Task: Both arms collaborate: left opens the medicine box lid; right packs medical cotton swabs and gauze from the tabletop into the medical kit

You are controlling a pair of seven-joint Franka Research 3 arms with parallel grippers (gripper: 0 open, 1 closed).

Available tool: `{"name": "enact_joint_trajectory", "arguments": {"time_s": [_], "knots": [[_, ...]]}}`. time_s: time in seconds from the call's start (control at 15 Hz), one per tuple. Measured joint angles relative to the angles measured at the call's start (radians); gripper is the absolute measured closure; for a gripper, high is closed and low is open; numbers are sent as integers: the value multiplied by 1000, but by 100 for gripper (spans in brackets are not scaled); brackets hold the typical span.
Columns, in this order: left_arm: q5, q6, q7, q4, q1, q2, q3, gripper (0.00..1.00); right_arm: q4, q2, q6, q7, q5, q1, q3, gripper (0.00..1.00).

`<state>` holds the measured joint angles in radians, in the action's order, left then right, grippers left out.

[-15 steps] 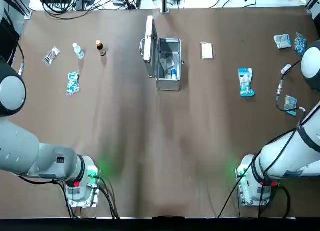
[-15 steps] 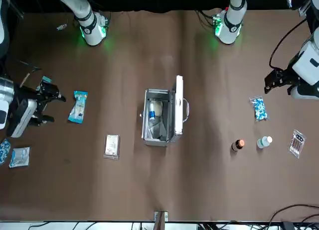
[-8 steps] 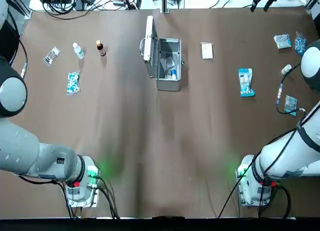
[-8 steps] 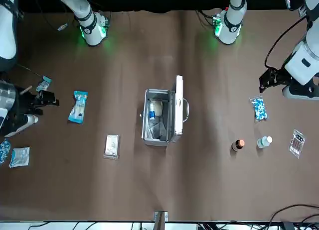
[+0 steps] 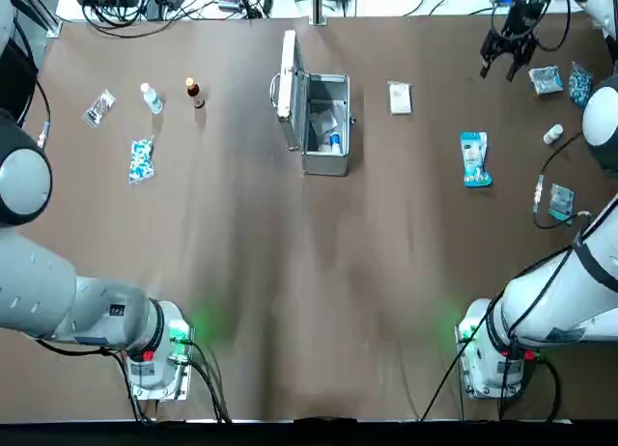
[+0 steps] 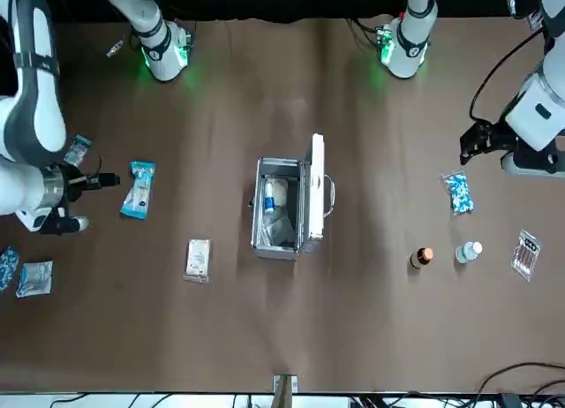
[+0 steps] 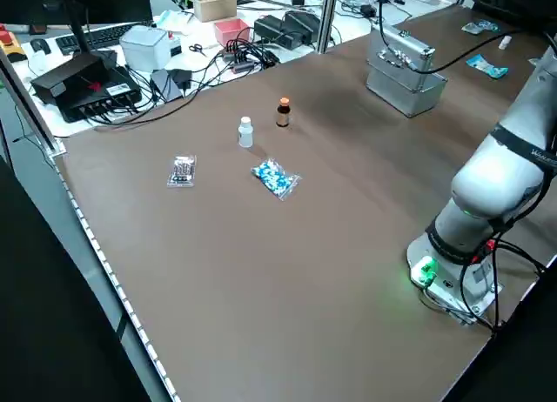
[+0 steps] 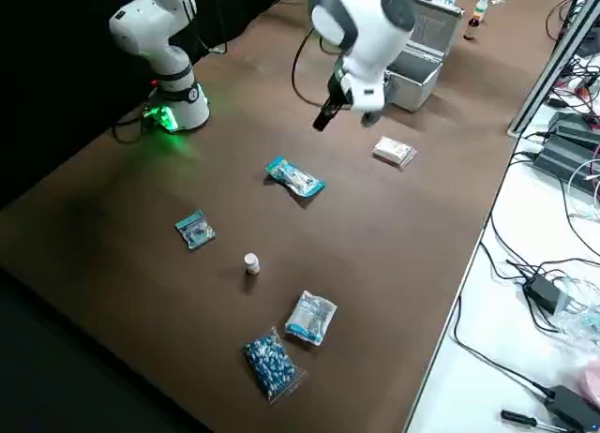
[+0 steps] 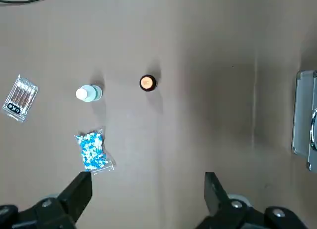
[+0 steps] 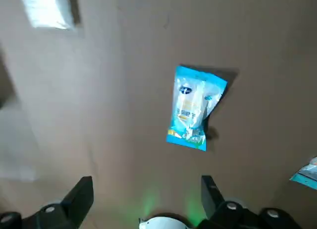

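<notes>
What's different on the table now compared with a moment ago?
Only the robot's right arm has clearly moved: its gripper came in over the tabletop's far right part, toward the blue-and-white packet. Nothing was taken hold of or let go. The open case, the packets and bottles stayed put; the left gripper is still open, off at the left.

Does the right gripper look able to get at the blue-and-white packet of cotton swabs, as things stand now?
Probably yes. The right gripper is open and holds nothing, and the cotton swab packet lies flat on the tabletop with nothing over it or touching it.
</notes>
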<state>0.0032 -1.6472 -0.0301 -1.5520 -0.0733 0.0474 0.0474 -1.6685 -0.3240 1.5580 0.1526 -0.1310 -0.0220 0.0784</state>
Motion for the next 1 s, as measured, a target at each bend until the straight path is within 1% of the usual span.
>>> {"name": "enact_joint_trajectory", "arguments": {"time_s": [0.13,0.2,0.27,0.33,0.4,0.47,0.67,0.73,0.8,0.87,1.0], "knots": [[0,0,0,0,1,-1,0,0,-83,-1,77,-3,17,-13,1,6],[0,0,0,0,1,-1,0,0,-128,-1,131,-5,20,-20,2,9],[0,0,0,0,0,-1,0,0,-171,-2,193,-5,21,-26,2,9],[0,0,0,0,1,-1,0,0,-253,-3,302,-7,21,-35,3,11],[0,0,0,0,1,-1,0,0,-288,-4,343,-9,21,-40,3,14],[0,0,0,0,1,-1,0,0,-318,-4,377,-12,21,-44,4,15],[0,1,0,0,0,-1,0,0,-377,-17,452,-92,21,-46,3,20],[0,2,0,0,-2,-1,0,0,-383,-29,460,-116,23,-43,1,26],[0,3,0,0,-3,-1,0,0,-386,-42,463,-130,35,-37,-1,26],[0,3,0,0,-4,-1,1,0,-388,-56,466,-145,48,-31,-3,31],[0,3,-2,0,-5,-1,2,0,-396,-81,485,-164,65,-24,-4,33]]}}
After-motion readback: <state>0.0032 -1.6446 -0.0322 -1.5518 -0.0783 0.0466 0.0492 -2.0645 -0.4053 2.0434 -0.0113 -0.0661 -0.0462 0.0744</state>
